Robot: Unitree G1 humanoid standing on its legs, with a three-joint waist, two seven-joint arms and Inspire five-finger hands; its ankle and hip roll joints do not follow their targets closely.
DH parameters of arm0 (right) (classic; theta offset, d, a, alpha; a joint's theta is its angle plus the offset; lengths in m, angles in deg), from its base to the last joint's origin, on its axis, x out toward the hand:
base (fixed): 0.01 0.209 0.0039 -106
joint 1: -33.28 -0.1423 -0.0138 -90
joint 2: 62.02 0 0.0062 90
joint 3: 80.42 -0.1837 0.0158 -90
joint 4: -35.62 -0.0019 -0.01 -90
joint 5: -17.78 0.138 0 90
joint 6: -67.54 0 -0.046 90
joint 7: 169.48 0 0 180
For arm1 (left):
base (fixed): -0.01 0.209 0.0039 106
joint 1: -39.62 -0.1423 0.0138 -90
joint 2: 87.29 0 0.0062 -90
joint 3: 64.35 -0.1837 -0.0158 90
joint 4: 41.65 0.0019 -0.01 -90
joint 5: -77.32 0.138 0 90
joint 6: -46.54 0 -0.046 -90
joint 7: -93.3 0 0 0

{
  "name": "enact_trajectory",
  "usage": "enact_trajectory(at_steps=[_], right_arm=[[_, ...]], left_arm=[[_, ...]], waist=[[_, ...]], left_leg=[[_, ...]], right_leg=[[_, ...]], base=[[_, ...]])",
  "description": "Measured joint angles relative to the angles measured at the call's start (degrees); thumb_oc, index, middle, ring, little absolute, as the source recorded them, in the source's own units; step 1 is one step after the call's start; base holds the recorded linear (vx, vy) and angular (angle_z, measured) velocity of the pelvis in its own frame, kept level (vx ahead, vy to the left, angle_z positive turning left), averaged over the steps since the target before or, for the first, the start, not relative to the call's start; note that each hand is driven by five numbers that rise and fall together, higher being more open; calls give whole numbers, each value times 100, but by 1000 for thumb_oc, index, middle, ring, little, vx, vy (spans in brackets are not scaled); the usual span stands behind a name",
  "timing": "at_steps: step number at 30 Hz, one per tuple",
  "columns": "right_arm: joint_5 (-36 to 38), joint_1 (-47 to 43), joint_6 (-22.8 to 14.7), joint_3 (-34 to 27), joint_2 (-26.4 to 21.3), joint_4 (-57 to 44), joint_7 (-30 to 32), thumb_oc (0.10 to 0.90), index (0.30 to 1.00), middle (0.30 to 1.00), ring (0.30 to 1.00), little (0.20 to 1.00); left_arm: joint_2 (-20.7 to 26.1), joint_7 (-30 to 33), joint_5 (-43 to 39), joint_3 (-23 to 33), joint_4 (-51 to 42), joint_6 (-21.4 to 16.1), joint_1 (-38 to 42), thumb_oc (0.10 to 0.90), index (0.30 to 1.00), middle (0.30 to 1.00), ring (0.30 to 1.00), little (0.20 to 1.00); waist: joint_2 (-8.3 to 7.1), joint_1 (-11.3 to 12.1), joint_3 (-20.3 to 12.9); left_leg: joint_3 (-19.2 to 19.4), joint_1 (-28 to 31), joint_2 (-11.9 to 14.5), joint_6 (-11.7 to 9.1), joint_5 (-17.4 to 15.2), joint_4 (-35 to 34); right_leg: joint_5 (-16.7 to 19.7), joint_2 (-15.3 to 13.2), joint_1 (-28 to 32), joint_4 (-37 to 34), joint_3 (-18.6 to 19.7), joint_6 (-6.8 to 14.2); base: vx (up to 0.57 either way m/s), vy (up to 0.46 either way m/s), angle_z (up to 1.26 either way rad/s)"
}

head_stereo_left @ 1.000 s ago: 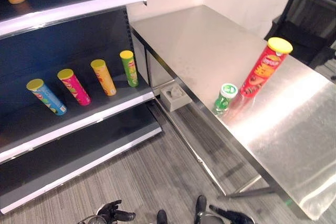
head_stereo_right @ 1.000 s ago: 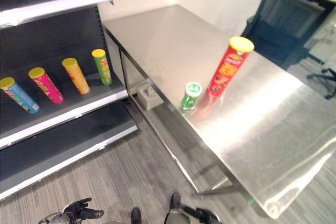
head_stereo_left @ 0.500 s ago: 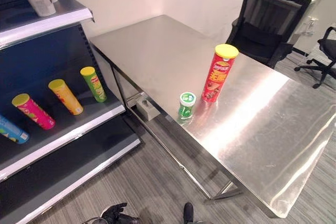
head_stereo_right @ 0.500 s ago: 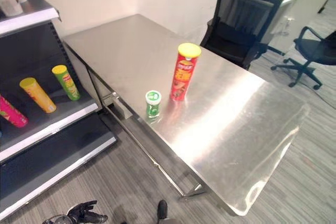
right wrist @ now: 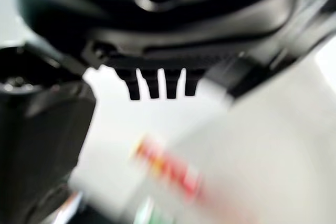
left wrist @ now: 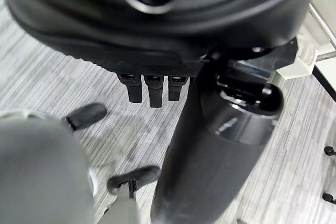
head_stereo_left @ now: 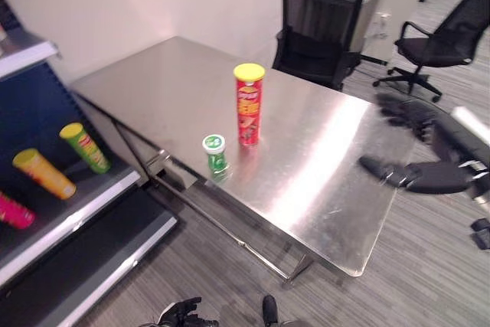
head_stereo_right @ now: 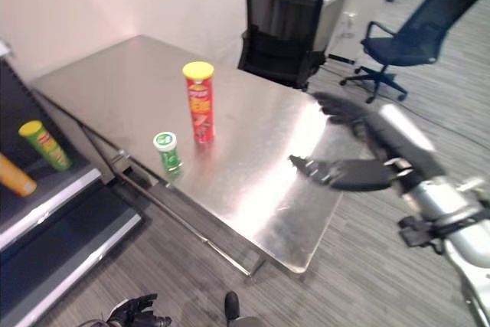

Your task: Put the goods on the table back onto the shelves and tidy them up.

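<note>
The right hand point(head_stereo_right: 344, 170) is out over the far right side of the bench point(head_stereo_left: 321, 181), fingers stretched straight and holding nothing, well apart from the 2 goods it has to fetch. The tall red can point(head_stereo_left: 248, 104) stands upright near the middle of the bench, and the short green cup point(head_stereo_left: 215, 152) sits just beside it, closer to the front edge and to the shelf point(head_stereo_left: 69, 216) side. The left hand point(head_stereo_left: 181, 313) hangs low near the floor; its fingers are open, not curled. The worry, as I see it, is the red can: it is tall and narrow, so a sideways swipe from the right with flat fingers could tip it, and if it falls toward the front it would likely knock the green cup off the edge onto the floor. The steel top looks slick, so a grazed can may slide instead of seating in the palm. On the shelf the green can point(head_stereo_left: 84, 147) and orange can point(head_stereo_left: 44, 174) stand close together, so placing another one carelessly could topple the row.
</note>
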Motion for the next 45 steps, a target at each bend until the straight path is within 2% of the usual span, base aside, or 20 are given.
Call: enact_trajectory(at_steps=[1,2,3,5,8,9,10,11,13,18,20,21,22,27,37,45], right_arm=[[0,121,57,3,-1,25,-72,800,900,900,900,900],[0,207,84,-3,-2,77,-109,800,900,900,900,900],[5,107,137,124,15,184,-123,800,900,900,900,900],[13,42,176,253,32,365,-141,800,900,900,900,900],[14,22,291,528,162,481,-243,800,900,900,900,900],[20,-12,292,636,389,485,-245,800,900,900,900,900],[15,-43,289,734,534,490,-240,800,900,900,900,900],[-67,-111,292,861,701,536,-212,800,900,900,900,900],[-396,-184,309,1025,993,535,-137,800,900,900,900,900],[-1764,-1111,281,1818,1543,892,506,800,900,900,900,900],[-2254,-1340,257,1988,1568,1095,739,800,900,900,900,900],[-2406,-1412,250,2048,1585,1210,815,800,900,900,900,900],[-2568,-1592,247,2177,1685,1380,928,800,900,900,900,900],[-3389,-1992,248,2722,1693,1667,1302,800,900,900,900,900],[-3622,-2102,264,2798,1692,1677,1430,800,900,900,900,900],[-3742,-2407,352,2918,1755,1937,1639,800,900,900,900,900]], left_arm=[[43,-5,-6,2,-34,0,-60,800,900,900,900,900],[73,-19,-22,60,-22,11,-95,800,900,900,900,900],[108,3,-13,41,-74,5,-220,800,900,900,900,900],[86,0,-59,50,-84,-1,-317,800,900,900,900,900],[67,14,-65,61,-95,-14,-415,800,900,900,900,900],[59,10,-64,53,-97,-24,-438,800,900,900,900,900],[33,12,-64,58,-95,-24,-447,800,900,900,900,900],[11,15,-64,65,-86,-23,-450,800,900,900,900,900],[-37,17,-64,67,-89,-21,-451,800,900,900,900,900],[-94,70,-67,55,-89,-22,-434,800,900,900,900,900],[-99,146,-67,50,-126,-21,-412,800,900,900,900,900],[-98,185,-83,57,-153,-23,-427,800,900,900,900,900],[-98,229,-122,56,-159,-22,-426,800,900,900,900,900],[-130,408,-136,81,-233,-24,-383,800,900,900,900,900],[-133,549,-132,260,-243,-45,-322,800,900,900,900,900],[-134,650,-134,261,-238,-41,-302,800,900,900,900,900]], waist=[[-115,-7,-28],[-141,3,-42],[-95,85,-72],[0,95,-98],[105,158,-155],[106,126,-203],[172,153,-237],[144,143,-220],[178,150,-240],[241,175,-169],[271,208,-151],[309,363,-131],[305,377,-110],[396,487,64],[334,469,397],[343,497,410]], left_leg=[[11,-1,-89,-48,56,31],[-18,-8,-126,-46,55,31],[-19,-11,-94,-38,52,7],[-14,-8,-124,-39,53,8],[-26,18,-194,-20,50,0],[-31,15,-203,-10,40,1],[-33,10,-209,16,46,1],[-47,13,-214,29,42,2],[-70,16,-222,23,52,2],[-172,144,-236,30,45,2],[-253,125,-256,40,39,4],[-286,100,-260,39,45,3],[-297,99,-258,79,15,1],[-431,127,-263,23,61,28],[-489,170,-266,25,56,29],[-590,117,-270,25,57,29]], right_leg=[[-2,-106,-59,150,9,-37],[37,-127,-55,146,23,-159],[36,-141,25,59,-33,-155],[70,-153,160,-213,-32,-166],[280,-230,340,-393,-78,-264],[273,-237,334,-394,-111,-259],[276,-248,340,-392,-116,-261],[274,-249,346,-394,-122,-265],[261,-253,358,-394,-131,-284],[211,-284,542,-398,-227,-312],[203,-309,538,-397,-294,-323],[201,-317,550,-396,-313,-327],[196,-318,551,-397,-322,-333],[184,-333,625,-397,-449,-334],[138,-348,717,-397,-509,-299],[134,-360,717,-396,-611,-299]], base=[[3,-69,79],[1,-56,52],[-6,-39,19],[8,-50,5],[4,-49,6],[0,-42,8],[2,-53,5],[4,-34,4],[3,-28,7],[-4,-18,11],[-18,-8,18],[-33,-9,16],[-30,1,6],[-17,11,14],[-6,2,2],[-1,2,7]])
